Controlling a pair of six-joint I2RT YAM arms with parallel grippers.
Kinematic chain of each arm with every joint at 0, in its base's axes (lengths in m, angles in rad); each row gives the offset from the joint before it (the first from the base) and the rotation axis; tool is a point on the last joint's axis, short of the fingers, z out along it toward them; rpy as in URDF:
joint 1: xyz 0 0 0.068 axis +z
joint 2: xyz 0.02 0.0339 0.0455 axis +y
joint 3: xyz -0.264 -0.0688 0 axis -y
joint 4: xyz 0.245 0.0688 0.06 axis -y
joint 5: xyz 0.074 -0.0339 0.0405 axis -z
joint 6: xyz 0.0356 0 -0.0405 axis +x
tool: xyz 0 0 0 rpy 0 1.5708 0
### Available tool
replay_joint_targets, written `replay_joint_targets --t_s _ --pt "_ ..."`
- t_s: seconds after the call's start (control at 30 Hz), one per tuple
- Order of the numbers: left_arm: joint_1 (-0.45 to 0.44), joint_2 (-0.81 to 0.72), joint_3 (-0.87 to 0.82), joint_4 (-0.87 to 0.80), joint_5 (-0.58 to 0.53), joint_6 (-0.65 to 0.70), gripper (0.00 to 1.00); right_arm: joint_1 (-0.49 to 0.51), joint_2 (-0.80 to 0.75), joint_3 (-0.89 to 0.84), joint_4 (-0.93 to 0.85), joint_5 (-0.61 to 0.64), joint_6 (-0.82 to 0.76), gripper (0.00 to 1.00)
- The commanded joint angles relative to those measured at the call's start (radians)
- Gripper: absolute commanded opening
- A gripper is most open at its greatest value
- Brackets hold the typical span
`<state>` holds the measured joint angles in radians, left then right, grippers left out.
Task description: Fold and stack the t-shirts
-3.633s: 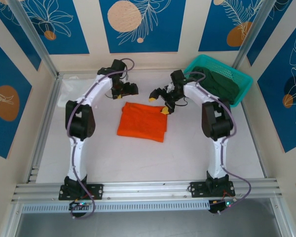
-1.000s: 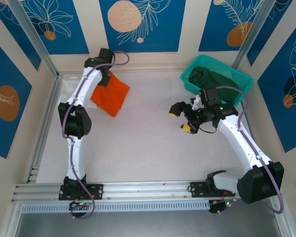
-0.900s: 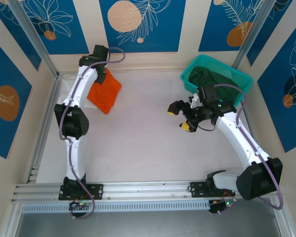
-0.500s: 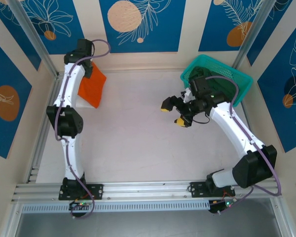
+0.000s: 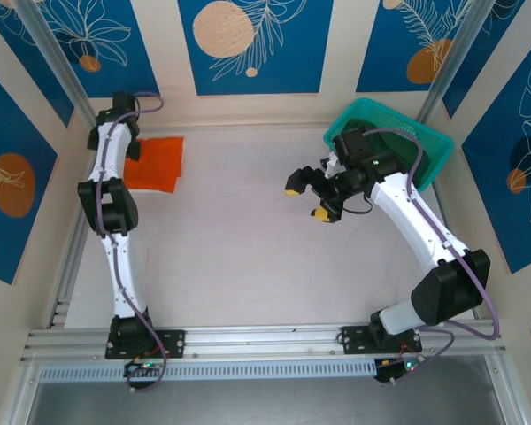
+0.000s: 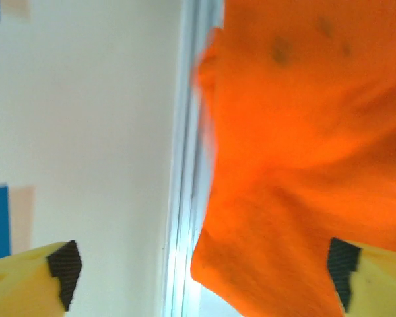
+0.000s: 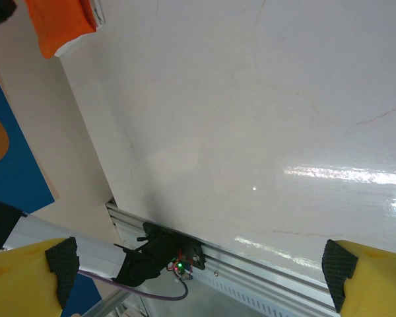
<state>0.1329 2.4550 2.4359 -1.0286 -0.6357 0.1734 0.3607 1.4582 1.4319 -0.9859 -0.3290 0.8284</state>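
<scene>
Top view, 12 = far wall.

Table: pale top, mostly bare in the middle.

Teal basket: sits at approx 1-2 o'clock, far-right corner. The R arm crosses over it. Dk green t-shirt is bunched inside, unfolded as far as I can tell.

Orange t-shirt: folded into a flat rectangle, lying at approx 10 o'clock near the far-left corner, by the L rail. R wrist view shows a pale edge under it, prob. the white t-shirt, so this looks like the stack spot. Can't confirm.

L gripper: arm stretched out to 10-11 o'clock, over the 9 o'clock edge of the orange tee. In its wrist view the jaws stand wide apart and the cloth fills roughly the right half of the view. The view is blurred, so I can't tell if the right pad brushes the fabric. Nothing is pinched.

R gripper: hovers over bare table at approx 2 o'clock from centre, just off the basket's 8 o'clock side. Jaws wide apart, empty.

Step in hand, my read: orange tee placed on the stack, green one not begun.

Next move: L arm needs to lift clear w/o dragging the fold. R arm must swing toward 1 o'clock, dip into the basket, pinch the green tee and bring it to mid-table for spreading.
</scene>
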Motion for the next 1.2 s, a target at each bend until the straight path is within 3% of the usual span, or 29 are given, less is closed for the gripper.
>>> replay_joint_targets --t_s 0.0,0.1,0.3,0.37,0.43,0.53,0.6,0.73,0.9,1.03,1.17 --pt "0.040 -0.063 0.077 -0.015 -0.101 -0.109 1.00 0.007 0.003 0.047 -0.050 -0.002 -0.028 0.97" --pt "0.036 -0.144 0.085 -0.034 -0.001 -0.167 1.00 0.000 0.002 0.062 -0.046 0.007 -0.048 0.97" --pt "0.019 -0.349 0.017 -0.111 0.376 -0.419 1.00 -0.006 0.000 0.107 -0.021 0.136 -0.088 0.98" --pt "0.011 -0.478 -0.168 -0.002 0.534 -0.518 1.00 0.000 -0.005 0.117 -0.013 0.217 -0.101 0.99" --pt "-0.003 -0.652 -0.459 0.235 0.694 -0.603 1.00 0.003 -0.004 0.122 -0.006 0.294 -0.111 0.99" --pt "-0.059 -0.876 -0.849 0.571 0.786 -0.703 1.00 0.008 -0.011 0.112 0.006 0.429 -0.108 0.99" --pt "-0.117 -0.987 -1.009 0.655 0.757 -0.699 1.00 0.012 -0.032 0.083 0.036 0.519 -0.106 0.99" --pt "-0.212 -1.189 -1.217 0.619 0.590 -0.672 1.00 0.014 -0.094 -0.006 0.136 0.680 -0.105 0.99" --pt "-0.268 -1.650 -1.606 0.654 0.387 -0.639 1.00 0.024 -0.187 -0.193 0.354 0.773 -0.249 0.99" --pt "-0.266 -1.886 -1.742 0.473 0.173 -0.663 1.00 0.029 -0.279 -0.437 0.618 0.674 -0.426 0.99" --pt "-0.266 -2.006 -1.886 0.511 0.238 -0.675 1.00 0.038 -0.311 -0.641 0.801 0.588 -0.421 0.99"
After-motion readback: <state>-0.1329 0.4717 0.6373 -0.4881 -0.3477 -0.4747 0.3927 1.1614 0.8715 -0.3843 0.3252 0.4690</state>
